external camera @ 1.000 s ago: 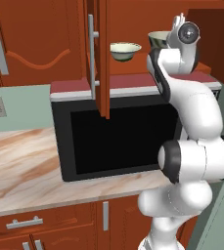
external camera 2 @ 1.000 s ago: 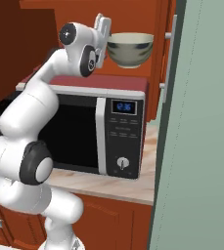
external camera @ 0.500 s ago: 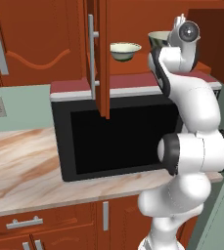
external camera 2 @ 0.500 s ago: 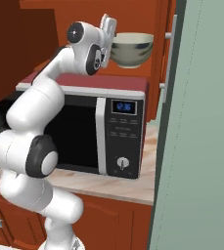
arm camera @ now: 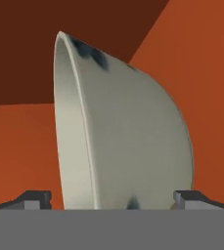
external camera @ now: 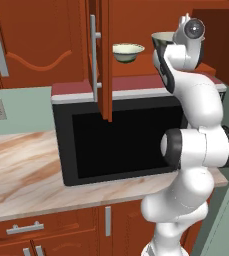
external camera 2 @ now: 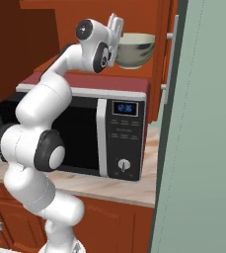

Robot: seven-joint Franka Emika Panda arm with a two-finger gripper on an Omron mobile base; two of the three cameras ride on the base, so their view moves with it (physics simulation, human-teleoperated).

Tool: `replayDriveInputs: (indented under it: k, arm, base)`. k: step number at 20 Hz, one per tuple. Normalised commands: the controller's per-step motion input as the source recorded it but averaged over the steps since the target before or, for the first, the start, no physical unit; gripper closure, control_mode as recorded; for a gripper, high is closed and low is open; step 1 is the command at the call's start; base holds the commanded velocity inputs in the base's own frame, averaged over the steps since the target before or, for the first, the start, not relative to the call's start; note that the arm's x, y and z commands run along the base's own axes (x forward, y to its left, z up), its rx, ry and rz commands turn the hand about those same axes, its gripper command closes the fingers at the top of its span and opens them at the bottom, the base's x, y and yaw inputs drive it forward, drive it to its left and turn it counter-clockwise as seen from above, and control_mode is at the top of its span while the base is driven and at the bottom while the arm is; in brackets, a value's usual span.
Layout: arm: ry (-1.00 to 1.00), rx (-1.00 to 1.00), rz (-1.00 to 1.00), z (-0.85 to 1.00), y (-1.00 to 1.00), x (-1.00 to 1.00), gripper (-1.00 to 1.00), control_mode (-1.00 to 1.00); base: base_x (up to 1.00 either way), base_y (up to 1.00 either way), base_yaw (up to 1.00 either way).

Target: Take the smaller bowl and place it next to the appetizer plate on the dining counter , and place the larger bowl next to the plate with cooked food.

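The larger bowl (external camera 2: 135, 52), grey-cream with dark blue marks, stands on the cabinet shelf above the microwave. In the hand view the larger bowl (arm camera: 128, 136) appears rolled on its side, close up. My gripper (arm camera: 111, 199) is open, one fingertip (arm camera: 35, 197) on each side of the bowl, and I cannot tell whether they touch it. From the right base view the gripper (external camera 2: 117, 30) is level with the bowl's rim. The smaller bowl (external camera: 128, 51), white with a green tint, sits on the same shelf to the left. The dining counter and both plates are out of view.
A black microwave (external camera: 121, 135) with a red top sits under the shelf on a marbled wall counter (external camera: 21, 170). An open red-brown cabinet door (external camera: 102, 60) hangs edge-on left of the smaller bowl. A tall grey-green panel (external camera 2: 203, 123) stands close on the right.
The hand has edged forward toward the larger bowl, and the upper arm has risen a little. Both bowls stay in place and the jaws stay wide.
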Motion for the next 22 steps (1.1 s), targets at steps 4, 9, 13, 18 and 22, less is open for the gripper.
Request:
replayDriveInputs:
  k: [4,9,13,18,22]
  arm:
    - [0.0,0.0,0.0,-0.27,-0.02,0.01,-1.0,-1.0]
    - [0.0,0.0,0.03,-0.33,-0.01,0.27,-1.0,-1.0]
    - [0.01,0.0,0.05,-0.35,-0.13,0.24,1.0,-1.0]
    - [0.07,0.0,0.05,-0.78,0.0,0.1,1.0,-1.0]
    - [0.05,-0.1,0.06,-1.0,0.14,-0.71,1.0,-1.0]
  base:
    - [0.0,0.0,0.0]
    - [0.0,0.0,0.0]
    - [0.0,0.0,0.0]
    - [0.0,0.0,0.0]
    - [0.0,0.0,0.0]
